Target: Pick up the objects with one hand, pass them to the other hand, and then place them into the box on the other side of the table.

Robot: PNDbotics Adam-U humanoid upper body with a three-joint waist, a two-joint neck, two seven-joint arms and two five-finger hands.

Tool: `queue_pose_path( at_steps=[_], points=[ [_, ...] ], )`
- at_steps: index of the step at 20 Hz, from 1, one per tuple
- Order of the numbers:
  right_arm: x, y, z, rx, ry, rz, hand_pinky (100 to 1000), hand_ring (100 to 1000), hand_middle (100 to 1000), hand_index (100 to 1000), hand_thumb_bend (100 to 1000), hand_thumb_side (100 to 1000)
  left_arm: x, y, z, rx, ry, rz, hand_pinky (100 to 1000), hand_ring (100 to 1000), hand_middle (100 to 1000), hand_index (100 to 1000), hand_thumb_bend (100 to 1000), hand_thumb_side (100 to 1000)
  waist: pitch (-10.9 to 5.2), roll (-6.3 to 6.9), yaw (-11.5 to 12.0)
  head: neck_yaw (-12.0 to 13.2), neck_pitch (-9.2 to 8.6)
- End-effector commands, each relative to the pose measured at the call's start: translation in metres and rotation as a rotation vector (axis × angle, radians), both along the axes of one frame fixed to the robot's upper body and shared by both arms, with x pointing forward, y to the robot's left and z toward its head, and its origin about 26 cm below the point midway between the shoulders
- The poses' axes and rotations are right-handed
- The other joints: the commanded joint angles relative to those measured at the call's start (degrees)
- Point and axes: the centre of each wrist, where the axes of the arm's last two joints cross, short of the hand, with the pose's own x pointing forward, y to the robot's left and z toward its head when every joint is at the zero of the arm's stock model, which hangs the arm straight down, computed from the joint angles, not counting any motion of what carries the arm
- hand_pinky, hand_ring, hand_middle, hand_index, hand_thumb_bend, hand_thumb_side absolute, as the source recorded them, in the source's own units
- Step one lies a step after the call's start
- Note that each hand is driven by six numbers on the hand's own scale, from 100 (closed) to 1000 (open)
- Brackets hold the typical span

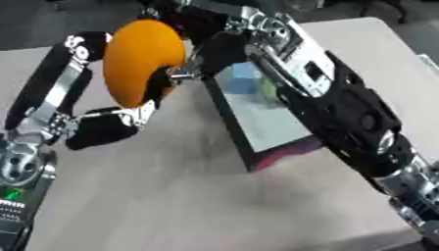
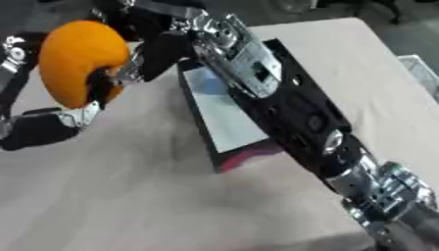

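The fingers [image 1: 129,115] of the left hand [image 1: 103,125] are curled round the lower and inner side of a large orange object [image 1: 141,61], which is held raised above the tabletop [image 1: 171,196]. The left forearm, black with silver joints, runs down toward the lower left corner. The right hand [image 1: 214,49] is brought in close beside the orange object, at its right side; its dark fingers, with a silver joint, reach to the object. The right arm is stretched diagonally from the lower right corner up toward the top centre, passing over the box [image 1: 261,122].

The orange object is smooth, rounded and elongated, plainly orange all over, with black fingertips against its lower right side. The box, dark-walled with a pale floor, lies on the tabletop below the right arm; a bluish thing [image 1: 244,81] and a greenish thing [image 1: 270,90] are seen inside it.
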Motion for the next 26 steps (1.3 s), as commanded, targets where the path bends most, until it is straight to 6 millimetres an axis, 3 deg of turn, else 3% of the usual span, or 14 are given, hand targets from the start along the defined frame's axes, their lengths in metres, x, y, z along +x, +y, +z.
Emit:
queue_pose_path(
  at_steps=[1, 5, 9, 19, 20, 21, 26],
  points=[
    [-0.005, -0.003, 0.013, 0.006, -0.013, 0.008, 891, 797, 571, 494, 424, 258, 0.005, 0.005, 0.000, 0.025, 0.006, 0.053, 915, 714, 698, 843, 804, 366, -0.31, -0.47, -0.15, -0.11, -0.31],
    [-0.008, -0.005, 0.016, 0.020, 0.013, 0.010, 893, 796, 572, 495, 425, 262, 0.010, 0.007, -0.005, 0.061, 0.037, 0.154, 929, 733, 720, 866, 924, 489, -0.47, -0.38, -0.31, -0.14, -0.27],
    [-0.011, -0.009, 0.019, 0.041, 0.027, 0.008, 894, 797, 573, 495, 425, 265, 0.008, 0.011, -0.005, 0.063, 0.041, 0.239, 933, 736, 724, 872, 958, 530, -0.71, -0.32, -0.54, -0.11, -0.15],
    [-0.014, -0.021, 0.021, 0.072, 0.076, -0.030, 898, 802, 576, 497, 426, 268, 0.013, 0.030, -0.009, 0.007, 0.069, 0.356, 936, 735, 724, 872, 955, 530, -1.28, 0.09, -1.17, -0.12, 0.10],
    [-0.014, -0.023, 0.021, 0.075, 0.080, -0.034, 899, 803, 578, 498, 428, 284, 0.014, 0.032, -0.010, 0.003, 0.074, 0.366, 936, 735, 724, 872, 882, 514, -1.32, 0.11, -1.25, -0.15, 0.14],
    [-0.014, -0.024, 0.021, 0.077, 0.083, -0.038, 899, 803, 579, 500, 426, 267, 0.015, 0.035, -0.011, 0.002, 0.078, 0.375, 936, 735, 724, 872, 947, 531, -1.36, 0.14, -1.34, -0.18, 0.20],
    [-0.017, -0.040, 0.021, 0.092, 0.079, -0.079, 902, 807, 588, 512, 426, 257, 0.020, 0.064, -0.019, 0.001, 0.106, 0.455, 937, 730, 717, 854, 879, 544, -1.70, 0.21, -2.06, -1.59, 1.10]
  ],
)
